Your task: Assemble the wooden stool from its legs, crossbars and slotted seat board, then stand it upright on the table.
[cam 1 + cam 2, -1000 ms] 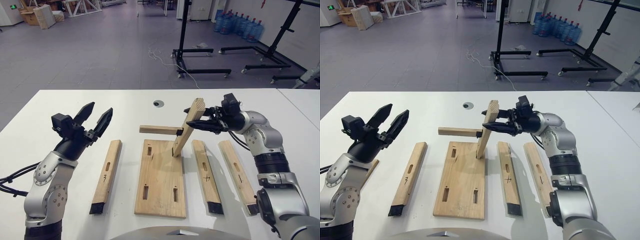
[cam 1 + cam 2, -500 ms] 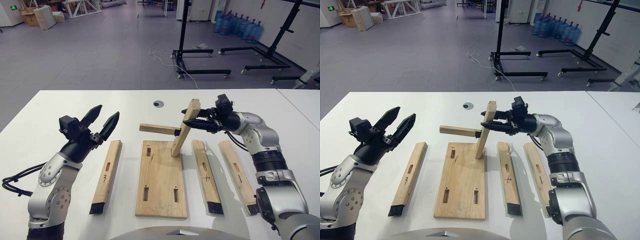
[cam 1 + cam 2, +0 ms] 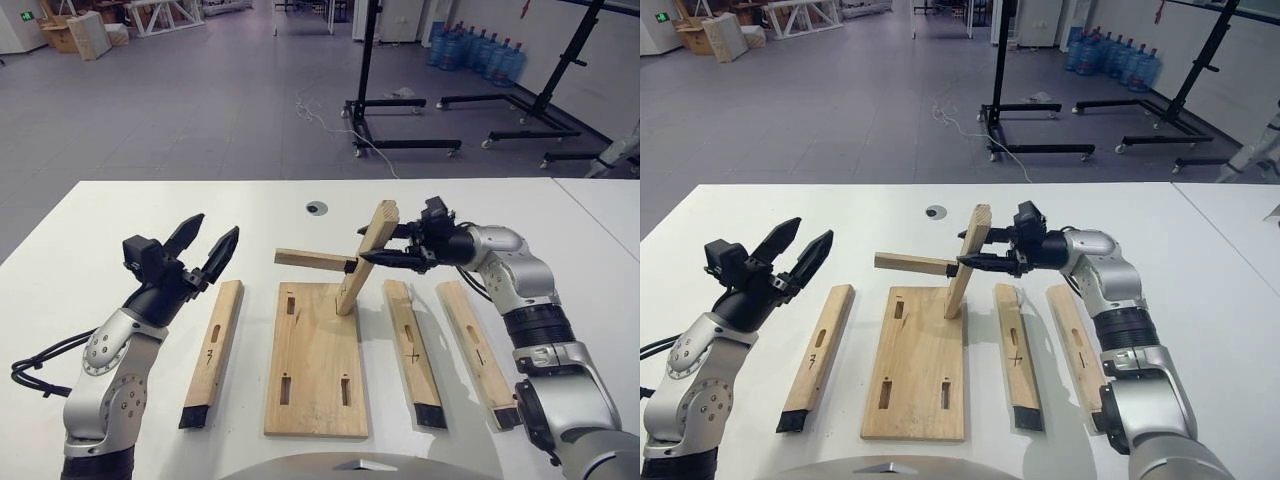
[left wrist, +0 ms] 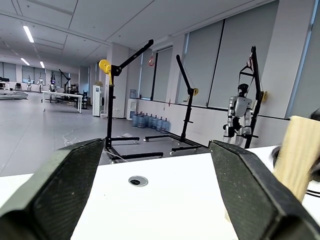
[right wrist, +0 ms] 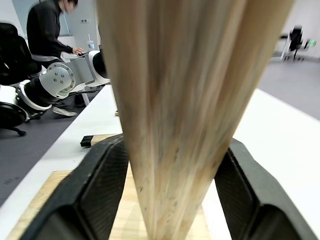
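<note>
The slotted seat board (image 3: 315,360) lies flat at the table's middle. A wooden leg (image 3: 365,255) stands tilted on the board's far right corner, and a crossbar (image 3: 310,260) sticks out from it to the left. My right gripper (image 3: 366,258) is shut on this leg about halfway up; in the right wrist view its fingers (image 5: 102,185) press both sides of the leg (image 5: 185,100). My left gripper (image 3: 208,238) hangs open and empty above the table, left of the board, by the far end of a loose leg (image 3: 213,345).
Two more loose legs (image 3: 412,350) (image 3: 478,350) lie side by side right of the board. A small round hole (image 3: 317,208) sits in the table at the back. Metal stands and water bottles are on the floor beyond the table.
My right gripper has carried the leg with its crossbar a little to the left, and the board has shifted slightly with it. My left gripper has drifted right, toward the board.
</note>
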{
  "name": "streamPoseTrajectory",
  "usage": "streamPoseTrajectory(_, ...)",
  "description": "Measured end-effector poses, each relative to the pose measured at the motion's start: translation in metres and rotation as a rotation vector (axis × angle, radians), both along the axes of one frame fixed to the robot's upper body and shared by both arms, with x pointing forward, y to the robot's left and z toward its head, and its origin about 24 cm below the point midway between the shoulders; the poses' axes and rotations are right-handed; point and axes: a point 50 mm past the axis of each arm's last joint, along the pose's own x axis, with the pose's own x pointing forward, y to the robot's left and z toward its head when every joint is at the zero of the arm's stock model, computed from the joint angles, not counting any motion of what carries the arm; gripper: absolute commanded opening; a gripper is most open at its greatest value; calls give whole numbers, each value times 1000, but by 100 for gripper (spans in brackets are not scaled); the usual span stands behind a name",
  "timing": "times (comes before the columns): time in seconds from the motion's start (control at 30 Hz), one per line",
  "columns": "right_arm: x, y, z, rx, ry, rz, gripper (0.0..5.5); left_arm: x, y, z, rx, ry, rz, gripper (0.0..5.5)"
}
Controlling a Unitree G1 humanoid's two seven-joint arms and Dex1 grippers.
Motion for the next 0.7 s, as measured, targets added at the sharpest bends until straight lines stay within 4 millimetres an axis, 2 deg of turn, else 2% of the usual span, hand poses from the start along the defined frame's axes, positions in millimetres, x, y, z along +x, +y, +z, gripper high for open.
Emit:
streamPoseTrajectory(0.2,1,-5,5,27,33,-37,400,1,1,-4,4,7,8,383)
streamPoseTrajectory(0.33,3,-15,15,85,13,-103,416,2,2,-6,6,11,9,383)
streamPoseTrajectory(0.43,3,-24,31,162,-30,-169,416,2,2,-6,7,12,9,383)
streamPoseTrajectory(0.57,1,-33,68,300,-135,-244,416,2,4,-6,7,11,16,383)
streamPoseTrajectory(0.7,-3,-31,84,339,-180,-240,416,3,5,-8,5,21,21,383)
